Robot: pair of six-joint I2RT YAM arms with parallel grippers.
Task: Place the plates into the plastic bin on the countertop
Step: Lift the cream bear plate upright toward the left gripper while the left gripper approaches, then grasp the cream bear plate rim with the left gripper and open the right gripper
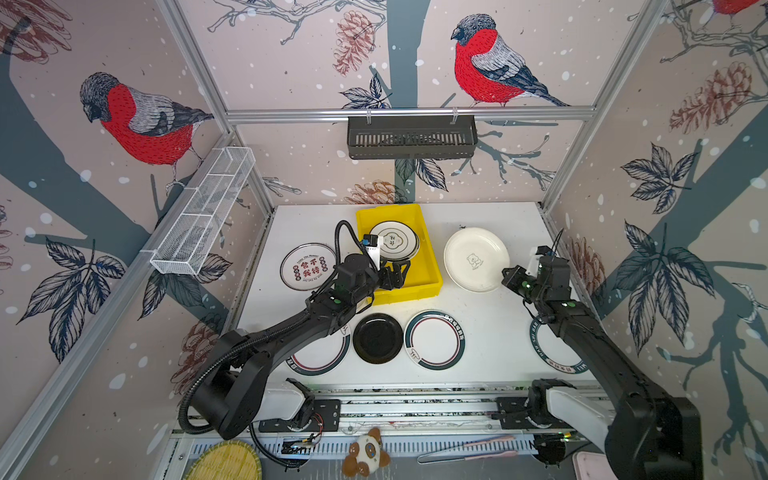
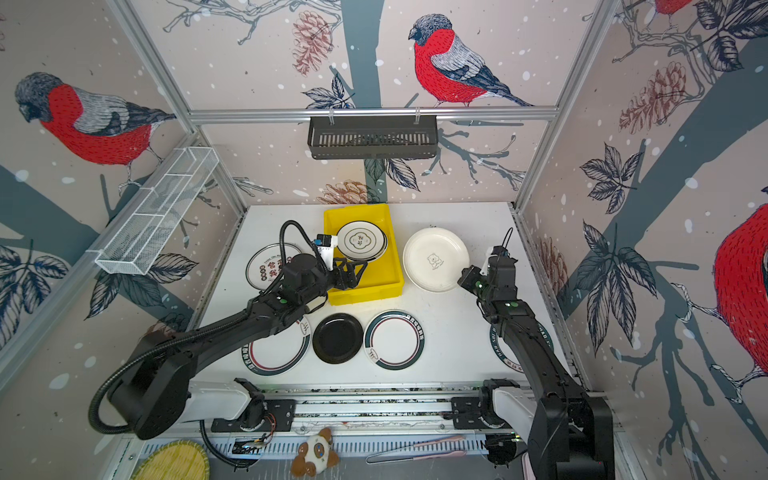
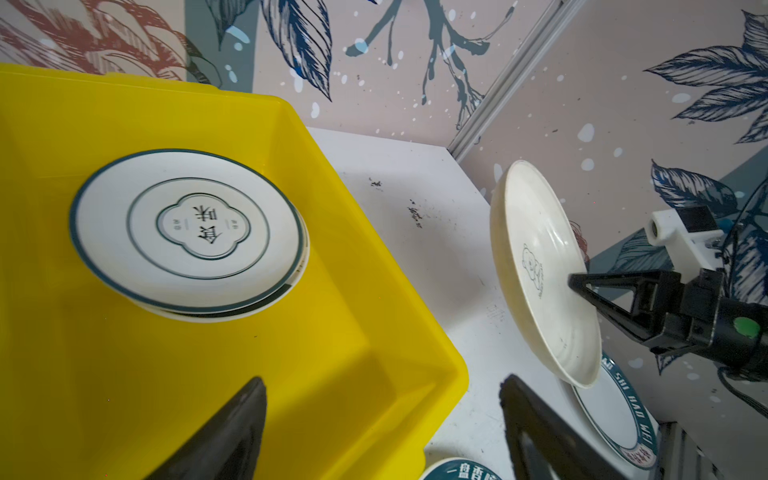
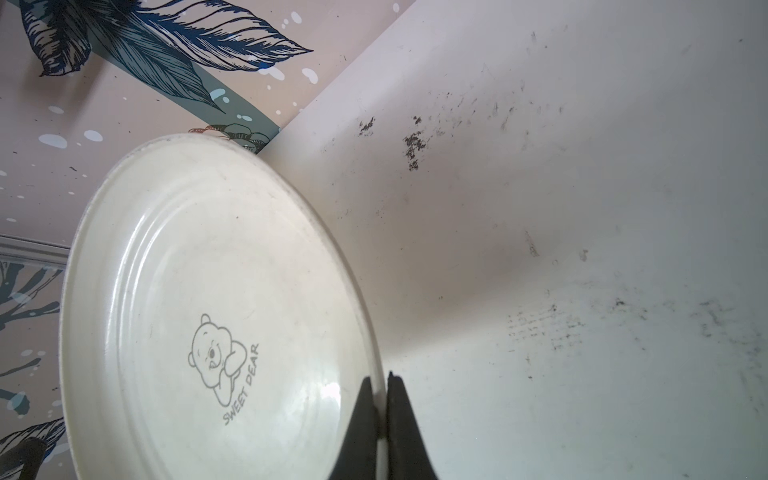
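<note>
Right gripper (image 4: 379, 382): jaws pinched tight on the rim of the cream bear plate (image 4: 208, 299), one finger on each face. In the left wrist view that plate stands steeply tilted over the countertop (image 1: 490, 328), its bear face turned away from the yellow bin (image 1: 409, 293) (whether its low edge touches anything I cannot tell). In both top views it lies to the right of the bin, apart from it. Left gripper (image 3: 384, 379): released, jaws spread wide with nothing between them, hanging over the near end of the bin. Bin contents: a teal-ringed emblem plate (image 3: 187, 228) lying flat toward the far end, with the edge of a second plate showing beneath it. Flat on the countertop: red-character plate (image 1: 307, 266) just left of the bin, partly behind the left arm. Black plate (image 1: 377, 338) is in front of the bin. Banded plate (image 1: 434, 340) is just beside the black one on its right. Another banded plate (image 1: 324, 357) is partly hidden under the left arm. Lettered teal-rim plate (image 1: 552, 357) is partly under the right arm.
</note>
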